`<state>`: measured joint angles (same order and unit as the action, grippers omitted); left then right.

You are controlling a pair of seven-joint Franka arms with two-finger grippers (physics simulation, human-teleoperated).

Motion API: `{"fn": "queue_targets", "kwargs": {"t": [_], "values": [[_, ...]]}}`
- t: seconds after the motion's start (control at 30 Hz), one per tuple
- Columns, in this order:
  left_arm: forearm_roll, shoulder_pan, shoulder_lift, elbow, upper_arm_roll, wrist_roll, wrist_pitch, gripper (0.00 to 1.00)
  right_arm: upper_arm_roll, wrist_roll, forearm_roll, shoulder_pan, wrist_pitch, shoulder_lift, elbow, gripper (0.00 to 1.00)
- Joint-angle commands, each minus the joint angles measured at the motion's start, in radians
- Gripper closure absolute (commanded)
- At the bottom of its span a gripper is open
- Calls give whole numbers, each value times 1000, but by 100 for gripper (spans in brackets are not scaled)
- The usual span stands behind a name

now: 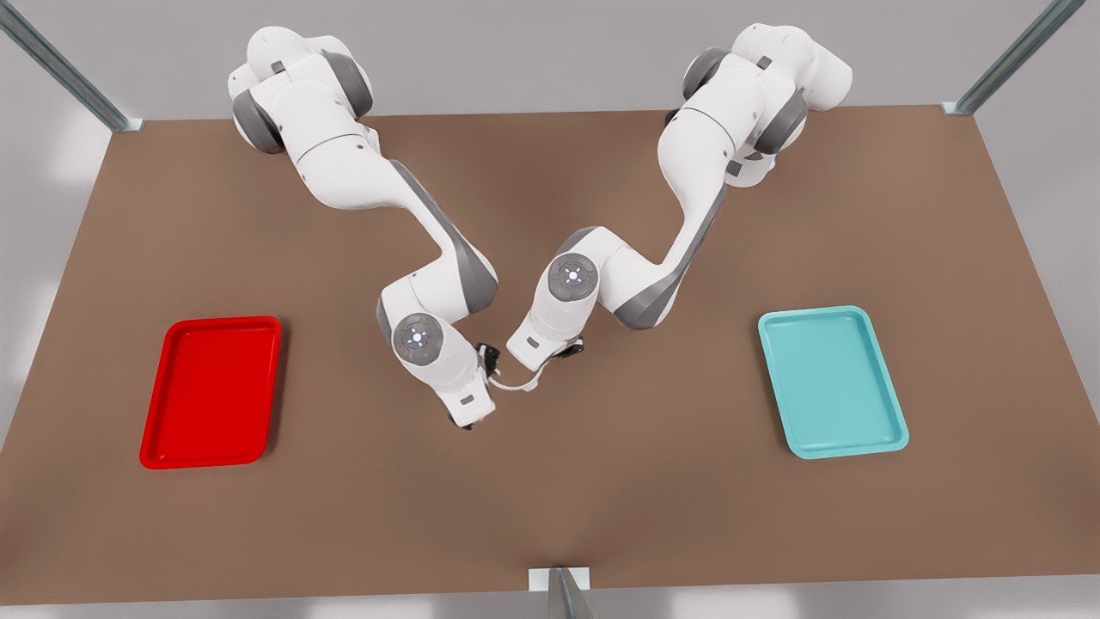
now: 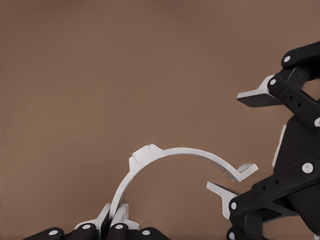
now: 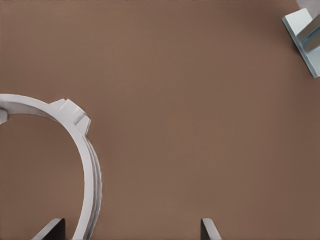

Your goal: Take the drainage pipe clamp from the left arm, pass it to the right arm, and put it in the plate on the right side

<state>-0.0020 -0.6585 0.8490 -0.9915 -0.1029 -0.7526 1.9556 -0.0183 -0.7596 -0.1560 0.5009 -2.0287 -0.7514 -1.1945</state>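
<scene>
The drainage pipe clamp (image 1: 514, 386) is a thin white half-ring held just above the brown table near its middle. My left gripper (image 2: 114, 212) is shut on one end of the clamp (image 2: 170, 150); it belongs to the arm on the front view's right (image 1: 550, 359). My right gripper (image 3: 132, 227) stands open, and the clamp's other end (image 3: 92, 170) passes between its fingers, close to one finger. It also appears in the left wrist view (image 2: 239, 142) and on the front view's left arm (image 1: 490, 361). The red plate (image 1: 219, 321) lies empty at the front view's left.
A teal tray (image 1: 812, 311) lies empty at the front view's right. Metal frame posts stand at the table's back corners, and one stands at the middle of the front edge (image 1: 559, 593), also seen in the right wrist view (image 3: 305, 35).
</scene>
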Motion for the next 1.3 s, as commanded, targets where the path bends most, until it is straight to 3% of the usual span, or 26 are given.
{"fn": "queue_targets", "kwargs": {"t": [0.0,0.27,0.37,0.43,0.5,0.9,0.93,1.07,1.27], "values": [[-3,-1,-2,1,-1,12,2,79,-2,19,-7,5,-12,-8,10,0],[-3,-1,-1,1,-1,10,2,79,0,40,-7,16,-36,-29,23,2],[-3,-4,1,1,-1,10,2,79,0,36,-7,16,-36,-29,23,50],[-3,-3,2,1,-1,10,2,79,0,36,-7,16,-36,-29,23,53],[-1,-6,2,1,-1,10,2,79,0,34,-7,16,-36,-28,23,79],[-1,-7,1,1,0,12,6,79,0,33,-8,15,-30,-23,24,79],[-1,-7,1,1,0,13,6,76,0,33,-7,15,-28,-23,24,79],[2,-7,2,1,0,18,9,47,0,33,-7,13,-28,-23,24,79],[4,-6,-2,-1,2,18,5,44,0,31,-8,13,-25,-23,24,79]]}}
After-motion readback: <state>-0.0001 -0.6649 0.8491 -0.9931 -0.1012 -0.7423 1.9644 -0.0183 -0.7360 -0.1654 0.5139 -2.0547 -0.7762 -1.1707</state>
